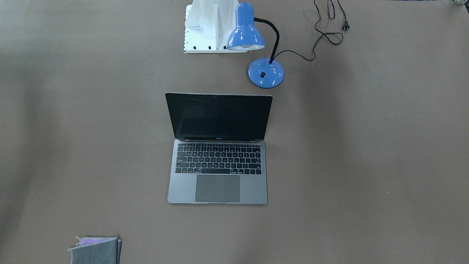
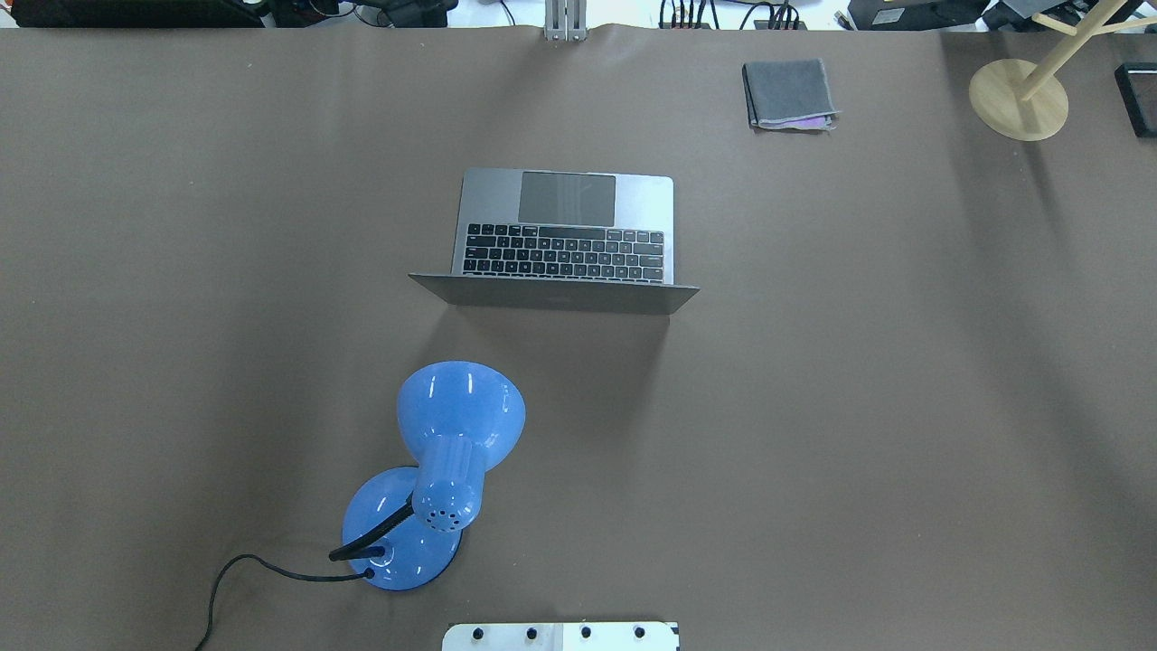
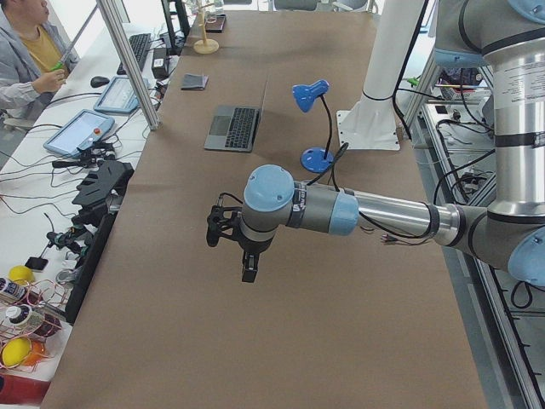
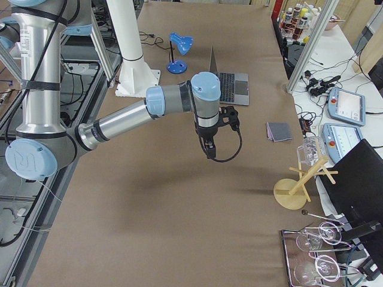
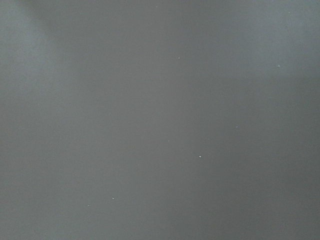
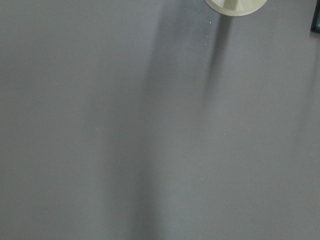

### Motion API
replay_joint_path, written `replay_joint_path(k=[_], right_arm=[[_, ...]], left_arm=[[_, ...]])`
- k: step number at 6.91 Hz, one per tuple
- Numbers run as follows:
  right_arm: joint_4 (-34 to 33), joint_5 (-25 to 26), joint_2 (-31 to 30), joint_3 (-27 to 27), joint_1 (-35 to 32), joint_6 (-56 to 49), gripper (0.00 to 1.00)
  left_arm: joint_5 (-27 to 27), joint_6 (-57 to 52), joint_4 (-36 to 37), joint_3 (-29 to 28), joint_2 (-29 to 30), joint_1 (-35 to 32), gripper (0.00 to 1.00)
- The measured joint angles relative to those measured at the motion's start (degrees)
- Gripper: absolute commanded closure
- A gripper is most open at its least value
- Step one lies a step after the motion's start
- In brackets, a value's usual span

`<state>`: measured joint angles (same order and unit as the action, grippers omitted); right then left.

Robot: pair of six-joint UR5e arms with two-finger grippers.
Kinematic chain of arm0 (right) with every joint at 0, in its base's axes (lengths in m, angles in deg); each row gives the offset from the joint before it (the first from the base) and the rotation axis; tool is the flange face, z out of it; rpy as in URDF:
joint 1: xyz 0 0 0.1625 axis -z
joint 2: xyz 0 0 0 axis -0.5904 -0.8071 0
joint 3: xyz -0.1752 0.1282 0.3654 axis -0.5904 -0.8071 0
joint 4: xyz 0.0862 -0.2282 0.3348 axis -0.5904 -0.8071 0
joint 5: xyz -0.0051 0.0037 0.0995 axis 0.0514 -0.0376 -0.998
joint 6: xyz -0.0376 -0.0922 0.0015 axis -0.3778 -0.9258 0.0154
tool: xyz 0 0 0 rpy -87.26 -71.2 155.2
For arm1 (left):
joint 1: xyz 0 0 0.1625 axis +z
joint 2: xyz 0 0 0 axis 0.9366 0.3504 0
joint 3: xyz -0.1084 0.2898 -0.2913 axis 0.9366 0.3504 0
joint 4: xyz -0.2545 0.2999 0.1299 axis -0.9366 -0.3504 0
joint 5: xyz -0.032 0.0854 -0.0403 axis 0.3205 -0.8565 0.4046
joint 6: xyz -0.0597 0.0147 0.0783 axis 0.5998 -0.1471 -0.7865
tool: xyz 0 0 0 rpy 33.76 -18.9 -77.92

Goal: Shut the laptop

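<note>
The laptop (image 1: pixel 218 165) is open in the middle of the brown table, its black screen upright and its keyboard facing away from the robot base. It also shows in the overhead view (image 2: pixel 565 235) and both side views (image 3: pixel 234 128) (image 4: pixel 230 84). My left gripper (image 3: pixel 249 271) hangs above the table far off toward the table's left end. My right gripper (image 4: pixel 209 152) hangs above the table toward the right end. Both show only in the side views, so I cannot tell whether they are open or shut. The left wrist view shows only bare table; the right one also shows the edge of the wooden stand's base.
A blue desk lamp (image 2: pixel 452 452) stands between the robot base (image 1: pixel 205 25) and the laptop, its cord (image 1: pixel 322 35) trailing on the table. A folded grey cloth (image 2: pixel 788 93) lies at the far right. A wooden stand (image 2: pixel 1019 99) is at the right end.
</note>
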<state>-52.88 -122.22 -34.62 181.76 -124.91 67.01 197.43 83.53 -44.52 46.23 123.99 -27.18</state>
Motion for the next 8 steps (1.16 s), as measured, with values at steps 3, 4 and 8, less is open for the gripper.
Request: replay_joint_path(k=[3,4,8], right_arm=[[0.0,-0.3,-0.2,0.1,0.0,0.0,0.0],[0.1,-0.5,-0.4,0.1,0.0,-0.3,0.0],[0.1,-0.5,-0.7,-0.2,0.0,0.4,0.0]], left_arm=[[0.0,-0.3,0.0,0.5,0.0,0.2,0.02],[0.0,-0.3,0.0,0.3,0.1,0.3,0.02],[-3.4,-2.6,5.8,0.7,2.6,1.3,0.02]])
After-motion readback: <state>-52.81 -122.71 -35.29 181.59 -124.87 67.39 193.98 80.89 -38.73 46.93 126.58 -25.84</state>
